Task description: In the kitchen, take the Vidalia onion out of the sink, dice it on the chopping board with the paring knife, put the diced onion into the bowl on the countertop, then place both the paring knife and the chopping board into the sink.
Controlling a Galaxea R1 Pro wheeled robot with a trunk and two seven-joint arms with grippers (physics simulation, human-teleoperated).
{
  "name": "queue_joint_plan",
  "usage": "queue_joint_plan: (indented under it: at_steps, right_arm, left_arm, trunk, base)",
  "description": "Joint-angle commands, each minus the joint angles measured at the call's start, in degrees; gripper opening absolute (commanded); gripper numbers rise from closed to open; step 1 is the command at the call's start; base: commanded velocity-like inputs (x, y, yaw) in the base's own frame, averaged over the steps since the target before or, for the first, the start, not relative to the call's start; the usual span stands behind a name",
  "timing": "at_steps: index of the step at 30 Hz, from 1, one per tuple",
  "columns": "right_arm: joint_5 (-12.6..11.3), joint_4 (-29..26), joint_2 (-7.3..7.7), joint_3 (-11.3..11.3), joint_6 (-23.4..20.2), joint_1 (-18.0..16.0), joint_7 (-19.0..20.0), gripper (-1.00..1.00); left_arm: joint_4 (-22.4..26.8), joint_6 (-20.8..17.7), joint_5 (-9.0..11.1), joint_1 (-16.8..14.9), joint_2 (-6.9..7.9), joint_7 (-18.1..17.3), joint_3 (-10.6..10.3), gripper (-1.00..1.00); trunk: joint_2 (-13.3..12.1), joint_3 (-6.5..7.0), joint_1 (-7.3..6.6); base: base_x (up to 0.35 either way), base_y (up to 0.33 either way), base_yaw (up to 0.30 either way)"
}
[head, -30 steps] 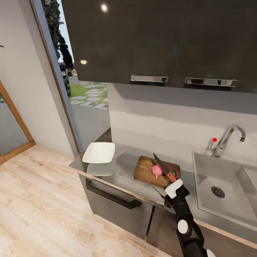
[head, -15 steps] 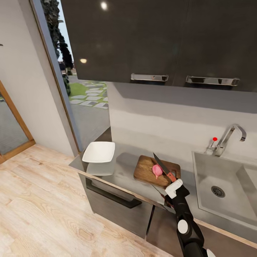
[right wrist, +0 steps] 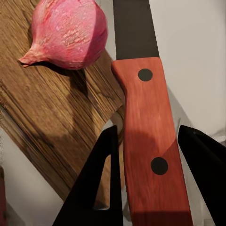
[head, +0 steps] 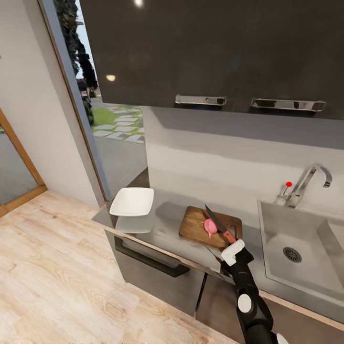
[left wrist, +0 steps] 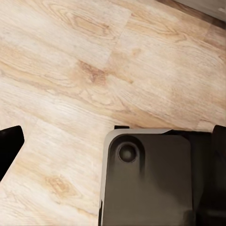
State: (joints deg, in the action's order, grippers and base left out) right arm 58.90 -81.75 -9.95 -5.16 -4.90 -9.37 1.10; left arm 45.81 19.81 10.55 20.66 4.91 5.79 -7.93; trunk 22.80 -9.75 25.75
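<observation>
Grey countertop [head: 167, 229] carries the dark-grained chopping board [head: 196, 227]. On the board lies the pink, whole Vidalia onion [head: 210, 228], the dark blade of the red-handled paring knife [head: 220, 224] beside it. The right gripper [right wrist: 146, 188] pinches the handle. The white bowl [head: 132, 202] sits to the left of the board.

There was 1 onion [head: 210, 228], 1 knife [head: 219, 223], 1 board [head: 195, 228], 1 bowl [head: 132, 202], 1 sink [head: 296, 248] w/ 1 faucet [head: 308, 183], and 2 cabinet handles [head: 200, 100].
</observation>
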Motion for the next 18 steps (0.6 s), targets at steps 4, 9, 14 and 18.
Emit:
queue_joint_plan:
  at_steps: [4, 9, 14, 18]
  right_arm:
    - [0.6, -0.1, -0.05, 0.0, -0.2, 0.0, 0.1, -1.00]
    - [0.6, -0.1, -0.05, -0.1, -0.2, 0.0, 0.1, -1.00]
    - [0.6, -0.1, -0.05, -0.1, -0.2, 0.0, 0.1, -1.00]
    - [0.7, -0.1, -0.05, -0.1, -0.2, 0.0, 0.1, -1.00]
  left_arm:
    - [0.1, 0.1, 0.4, 0.0, 0.10, 0.5, -0.4, 1.00]
    - [0.1, 0.1, 0.4, 0.0, 0.09, 0.5, -0.4, 1.00]
    - [0.1, 0.1, 0.4, 0.0, 0.10, 0.5, -0.4, 1.00]
    - [0.1, 0.1, 0.4, 0.0, 0.08, 0.5, -0.4, 1.00]
  trunk:
    - [0.1, -0.38, 0.03]
    - [0.1, -0.71, 0.03]
    - [0.1, -0.86, 0.03]
    - [0.1, -0.88, 0.03]
  base:
    - [0.000, 0.000, 0.000]
    - [0.000, 0.000, 0.000]
    - [0.000, 0.000, 0.000]
    - [0.000, 0.000, 0.000]
